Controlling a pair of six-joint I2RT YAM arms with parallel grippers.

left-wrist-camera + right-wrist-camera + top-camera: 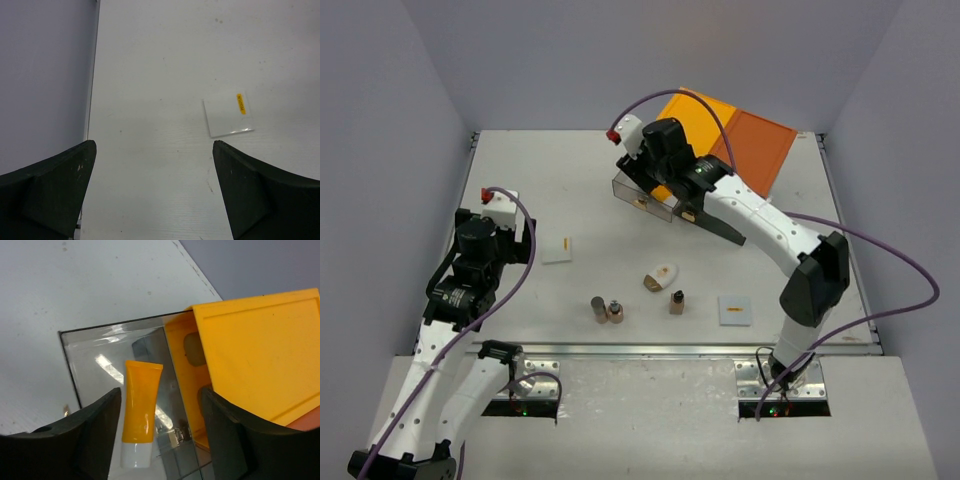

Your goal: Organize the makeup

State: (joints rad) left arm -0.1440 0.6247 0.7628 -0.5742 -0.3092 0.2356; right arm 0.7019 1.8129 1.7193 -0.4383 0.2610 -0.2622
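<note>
Jaws of the right gripper (161, 392) stand parted on either side of the orange tube (140, 410), set wider than it and not pinching it. The tube lies flat in a clear drawer (95, 365) that stands out from the orange chest (260, 355), its white cap toward the bottom of the wrist frame. In the overhead view this drawer sits in the upper middle, under the right arm's wrist. The left gripper (154, 146) is spread wide above the table (160, 60) and holds nothing. A flat white square (229, 116) with a yellow label lies right of centre in its wrist frame. In the lower centre of the overhead view are the white oval piece (662, 276), two small bottles (616, 312) side by side, a third bottle (677, 301) and, further right, a second white square (735, 309).
</note>
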